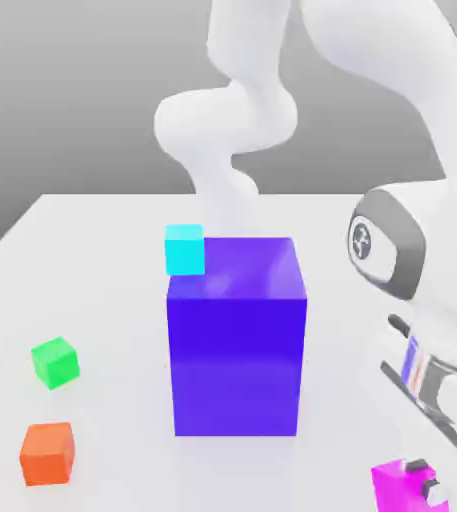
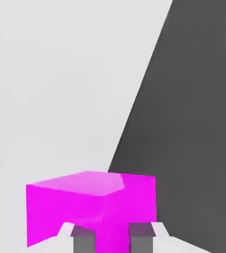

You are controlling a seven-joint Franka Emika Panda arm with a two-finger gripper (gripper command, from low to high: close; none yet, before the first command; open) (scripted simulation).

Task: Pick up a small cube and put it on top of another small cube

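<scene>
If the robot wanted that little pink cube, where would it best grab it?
Probably from straight above, pinching two opposite flat sides of the magenta cube. Its faces are plain and parallel, it sits flat on the table, and the gripper has a finger on either side of it.

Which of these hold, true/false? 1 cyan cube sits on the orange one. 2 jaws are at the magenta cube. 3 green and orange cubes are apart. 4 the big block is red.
1. False: the cyan cube is on top of the big purple-blue block; the orange cube sits alone.
2. True: the gripper straddles the magenta cube.
3. True: the green cube is clear of the orange cube.
4. False: it is purple-blue.
</scene>
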